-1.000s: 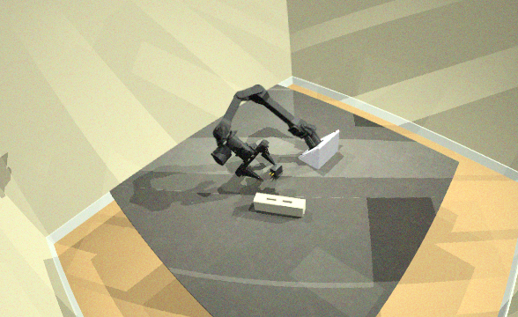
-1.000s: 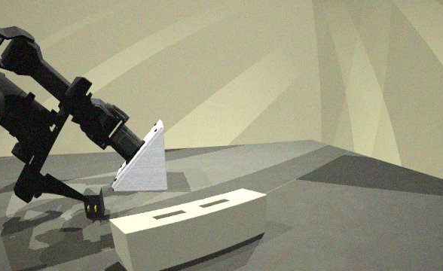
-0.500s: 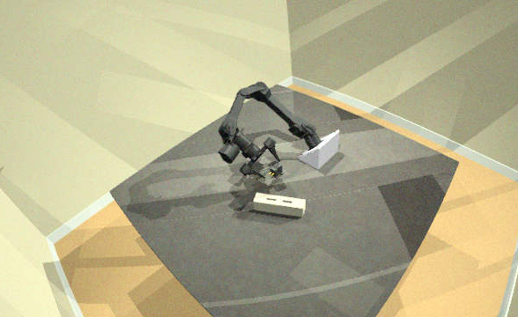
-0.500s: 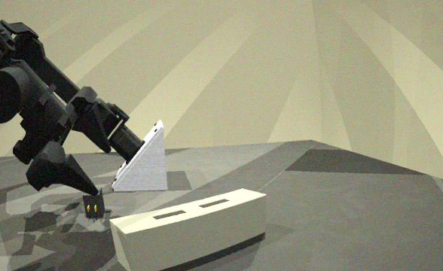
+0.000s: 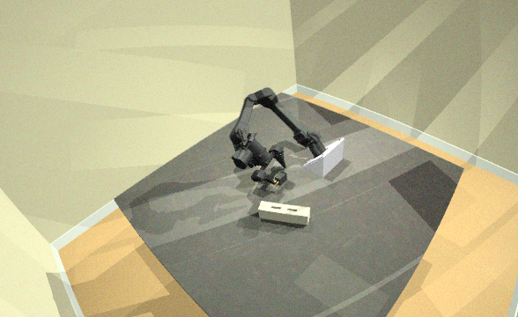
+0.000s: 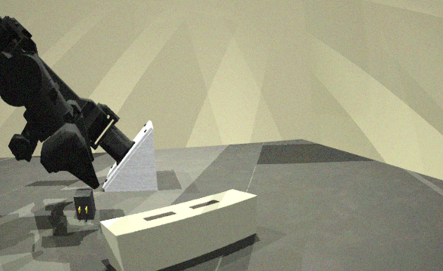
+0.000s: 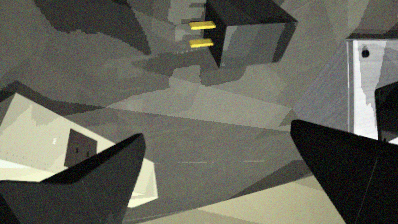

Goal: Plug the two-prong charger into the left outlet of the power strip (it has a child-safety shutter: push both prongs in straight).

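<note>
The dark box-shaped charger rests on the dark surface with its two yellow prongs sticking out sideways. In the wrist view it is at the top, prongs pointing left. The cream power strip has two dark outlets in its top. In the wrist view it is at the left, partly hidden by a finger. My gripper is wide open and empty. The charger is near the fingers but not between them; in the exterior view one fingertip is just above it.
The arm's base sits on a white wedge-shaped mount, behind the charger and power strip in the exterior view. The dark mat lies on an orange-brown floor with pale walls around it.
</note>
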